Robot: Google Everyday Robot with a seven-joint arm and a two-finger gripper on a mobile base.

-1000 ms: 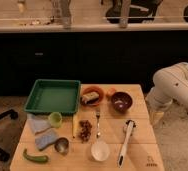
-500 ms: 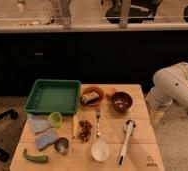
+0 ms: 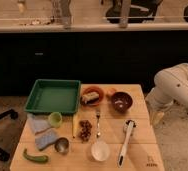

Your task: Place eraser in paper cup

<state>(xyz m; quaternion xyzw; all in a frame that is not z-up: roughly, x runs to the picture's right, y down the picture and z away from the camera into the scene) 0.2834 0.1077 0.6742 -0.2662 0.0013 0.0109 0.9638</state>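
The eraser (image 3: 90, 98), a small dark block with a pale tan face, lies in an orange bowl (image 3: 92, 91) at the back middle of the wooden table. Near the front edge stands the white paper cup (image 3: 100, 150), upright and pale inside. My white arm (image 3: 179, 86) bends in from the right. Its gripper (image 3: 156, 118) hangs open beside the table's right edge, well away from both eraser and cup, with nothing in it.
A green tray (image 3: 38, 102) sits back left and a dark bowl (image 3: 121, 102) back right. On the table also lie a light green cup (image 3: 55, 119), a metal cup (image 3: 62, 145), blue cloths (image 3: 42, 131), a yellow strip (image 3: 75, 125), reddish bits (image 3: 85, 129), a fork (image 3: 98, 124) and a white-handled brush (image 3: 126, 140).
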